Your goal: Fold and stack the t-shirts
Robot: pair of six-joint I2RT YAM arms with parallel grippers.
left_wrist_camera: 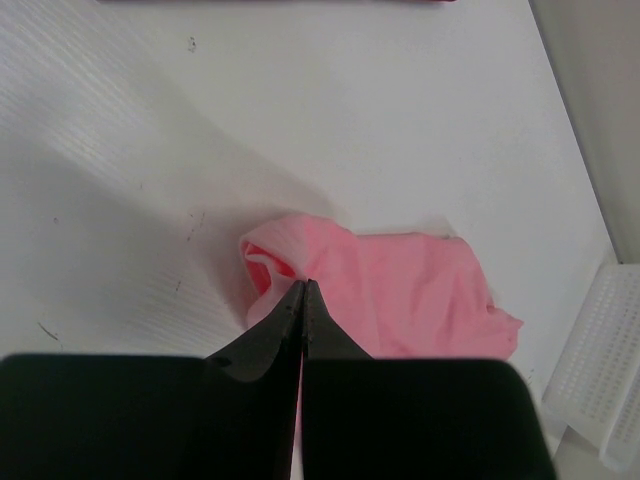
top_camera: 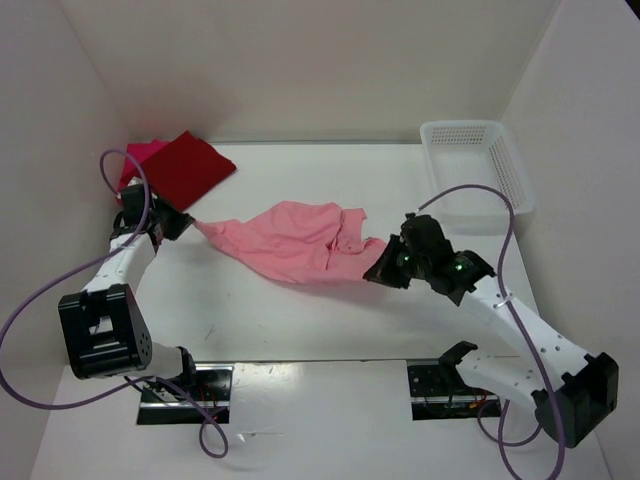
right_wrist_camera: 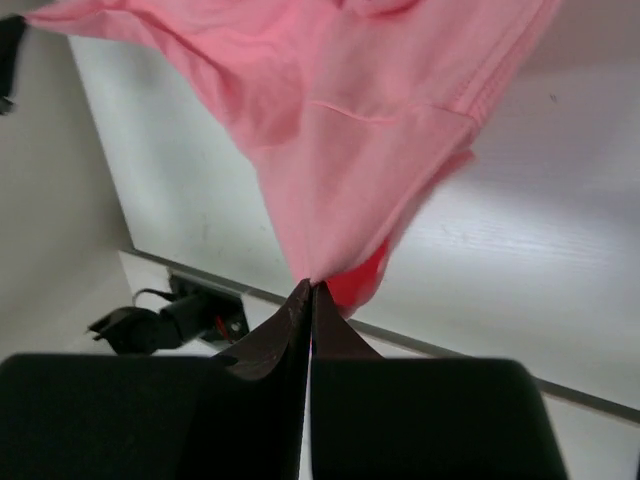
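Starting at the far left corner of the table (top_camera: 300,320), the dark red t-shirt (top_camera: 190,168) is seen lying flat, with the magenta t-shirt (top_camera: 143,152) partly covered beneath it, close against the left wall. Just in front of the dark red t-shirt's near edge, the left gripper (top_camera: 185,222) is closed on the left corner of the light salmon-pink t-shirt (top_camera: 295,240). In the left wrist view a sliver of pink cloth is pinched between the shut jaws. This shirt is spread crumpled and unfolded across the table's middle. Its right end is gathered to a point and clamped in the right gripper (top_camera: 378,270), whose jaws are pressed together on the fabric. Bare tabletop is shown in front of and behind the shirt. The white mesh basket (top_camera: 478,165) is set in the far right corner, apart from the cloth.
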